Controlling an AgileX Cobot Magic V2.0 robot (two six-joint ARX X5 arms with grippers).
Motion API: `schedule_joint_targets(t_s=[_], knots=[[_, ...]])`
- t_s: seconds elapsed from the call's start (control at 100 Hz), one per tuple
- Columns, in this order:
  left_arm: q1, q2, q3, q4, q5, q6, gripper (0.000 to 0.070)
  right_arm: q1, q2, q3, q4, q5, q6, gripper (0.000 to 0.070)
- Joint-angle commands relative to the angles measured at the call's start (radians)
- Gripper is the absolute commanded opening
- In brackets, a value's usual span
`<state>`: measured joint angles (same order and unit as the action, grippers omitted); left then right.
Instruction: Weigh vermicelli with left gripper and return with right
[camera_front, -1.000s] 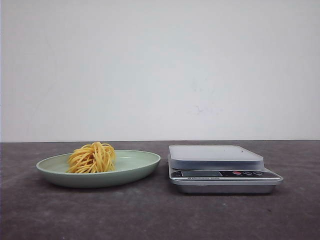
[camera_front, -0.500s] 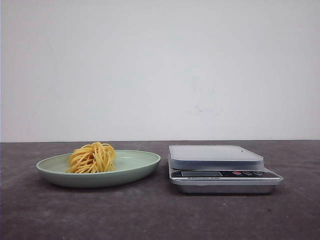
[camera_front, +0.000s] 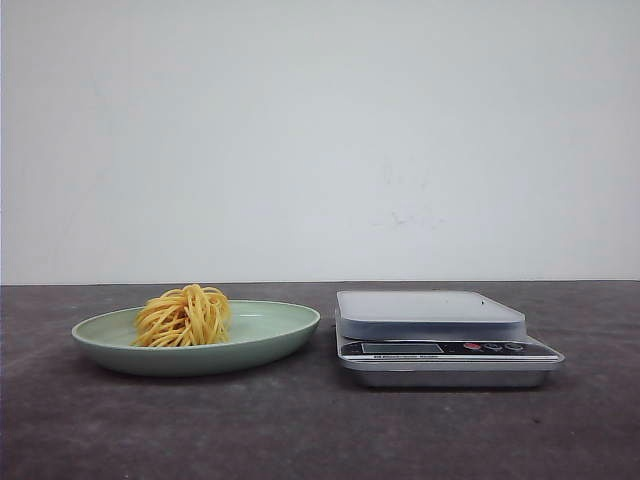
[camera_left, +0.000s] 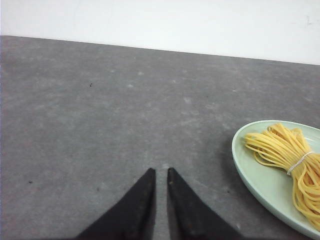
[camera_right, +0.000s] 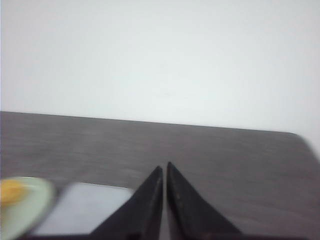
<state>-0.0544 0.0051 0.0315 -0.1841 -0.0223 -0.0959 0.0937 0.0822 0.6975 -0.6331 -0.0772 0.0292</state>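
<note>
Scale (camera_front: 440, 335) unmoved; yellow tied vermicelli (camera_front: 184, 315) coiled on green plate (camera_front: 270, 335), both jaws clenched, empty.

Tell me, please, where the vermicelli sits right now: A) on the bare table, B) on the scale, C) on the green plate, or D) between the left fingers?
C: the vermicelli lies on the plate, left of the scale, whose platform is bare.
</note>
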Motion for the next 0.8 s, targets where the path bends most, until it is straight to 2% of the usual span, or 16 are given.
schedule_joint_targets(t_s=[0.0, 0.2, 0.6, 0.79], knots=[[0.001, -0.002, -0.018, -0.004, 0.003, 0.009, 0.0004, -0.039, -0.024, -0.051, 0.044, 0.005, -0.061, 0.0002], [0.001, -0.002, -0.018, -0.005, 0.003, 0.009, 0.0004, -0.133, -0.078, -0.281, 0.192, 0.005, -0.067, 0.0002], [0.001, -0.001, -0.018, -0.004, 0.003, 0.009, 0.0004, -0.137, -0.078, -0.618, 0.472, 0.000, -0.061, 0.0002], [0.001, -0.001, -0.018, -0.004, 0.003, 0.009, 0.0004, -0.137, -0.078, -0.686, 0.508, -0.001, -0.058, 0.0002]])
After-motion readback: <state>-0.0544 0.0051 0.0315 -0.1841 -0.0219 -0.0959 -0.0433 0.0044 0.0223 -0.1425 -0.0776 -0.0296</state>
